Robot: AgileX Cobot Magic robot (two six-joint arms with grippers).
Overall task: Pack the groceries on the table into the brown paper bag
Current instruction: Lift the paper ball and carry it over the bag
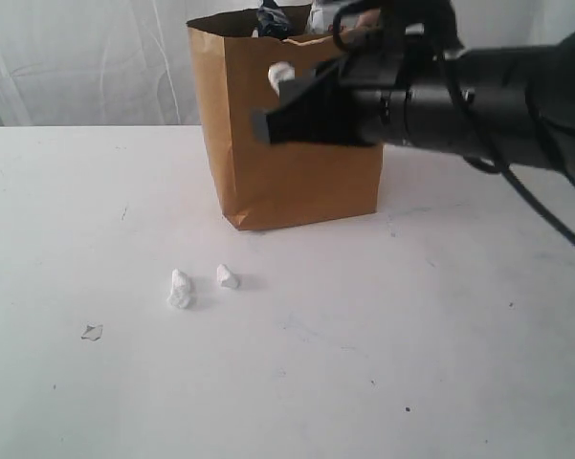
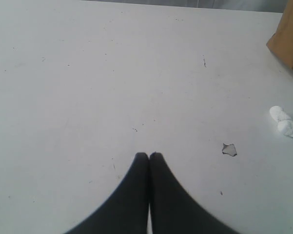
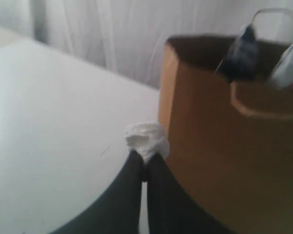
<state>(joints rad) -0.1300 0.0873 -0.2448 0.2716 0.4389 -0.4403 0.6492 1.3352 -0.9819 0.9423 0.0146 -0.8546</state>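
The brown paper bag (image 1: 287, 143) stands upright on the white table (image 1: 411, 363). Dark and pale groceries (image 1: 273, 19) poke out of its top; which ones they are I cannot tell. My right gripper (image 1: 276, 91) hangs high in front of the bag, near its top edge, shut on a small white crumpled lump (image 1: 280, 72). The right wrist view shows that lump (image 3: 146, 139) pinched at the gripper's (image 3: 145, 158) tips, beside the bag's wall (image 3: 219, 146). My left gripper (image 2: 148, 155) is shut and empty over bare table (image 2: 87, 97); it is out of the exterior view.
Two more white crumpled lumps (image 1: 180, 290) (image 1: 228, 277) lie on the table in front of the bag; the left wrist view shows only one of them (image 2: 284, 121). A small flat scrap (image 1: 92, 332) lies left of them. A pale curtain hangs behind the table.
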